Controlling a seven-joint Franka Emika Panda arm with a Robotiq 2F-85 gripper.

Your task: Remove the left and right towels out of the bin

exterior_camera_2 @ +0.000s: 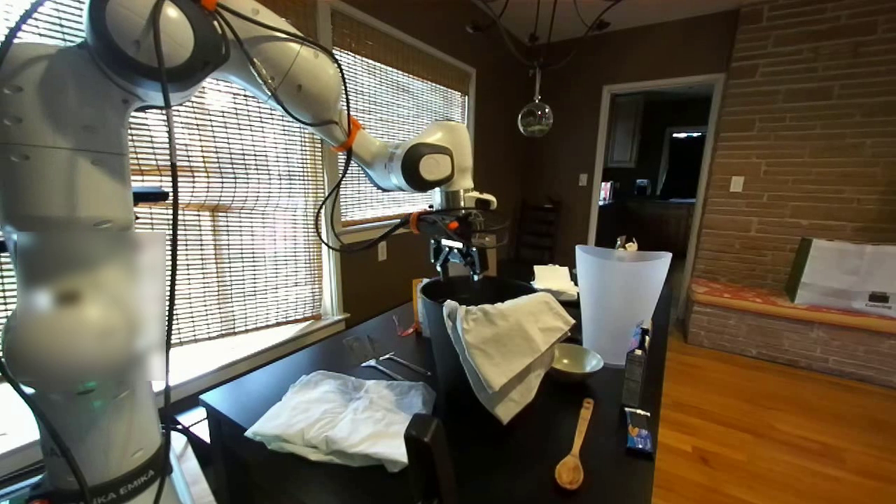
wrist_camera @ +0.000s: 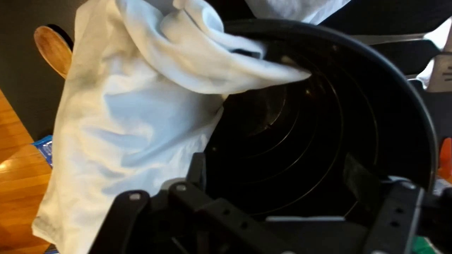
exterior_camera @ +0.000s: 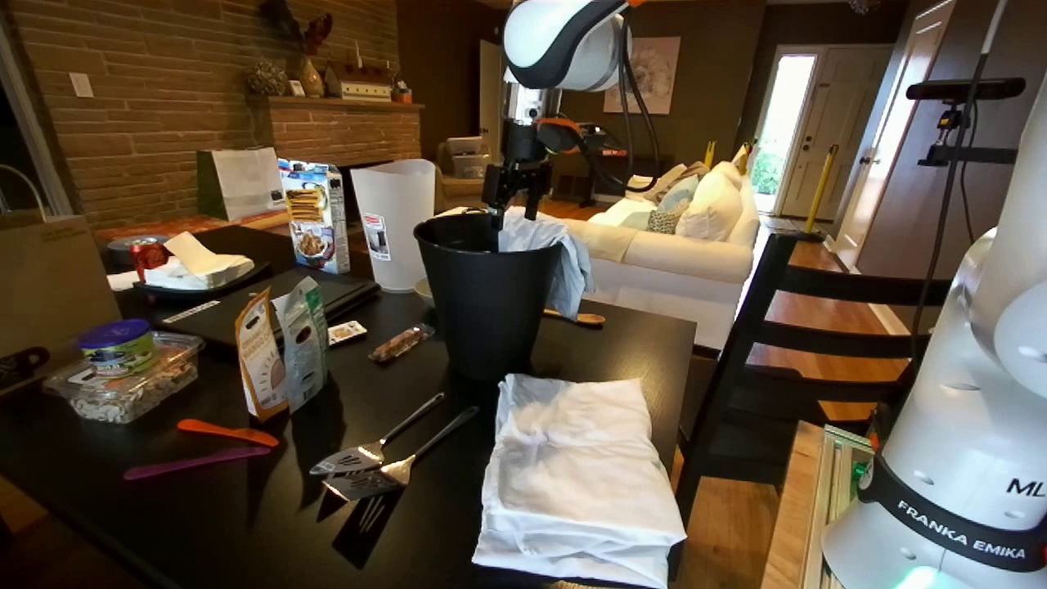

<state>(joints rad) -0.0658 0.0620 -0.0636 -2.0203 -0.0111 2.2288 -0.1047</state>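
The black bin (exterior_camera: pixel 487 315) stands upright on the dark table. Over its rim hangs a pale bluish-white towel (exterior_camera_2: pixel 514 336), one part bunched across the opening and the rest falling outside. A larger white towel (exterior_camera: pixel 577 483) lies folded on the tabletop beside the bin. My gripper (exterior_camera: pixel 514 214) points down over the bin's mouth, its jaws wide apart. In the wrist view the gripper (wrist_camera: pixel 277 173) has only the bin's dark inside between its fingers. One finger (wrist_camera: pixel 197 171) overlaps the draped towel's edge; whether it touches the cloth I cannot tell.
A tall frosted container (exterior_camera_2: pixel 619 308) and a bowl (exterior_camera_2: pixel 574 360) stand close to the bin. Around it lie a wooden spoon (exterior_camera_2: pixel 577 441), two spatulas (exterior_camera: pixel 380 470) and two upright pouches (exterior_camera: pixel 262 356). A dark chair (exterior_camera: pixel 777 343) backs onto the table's edge.
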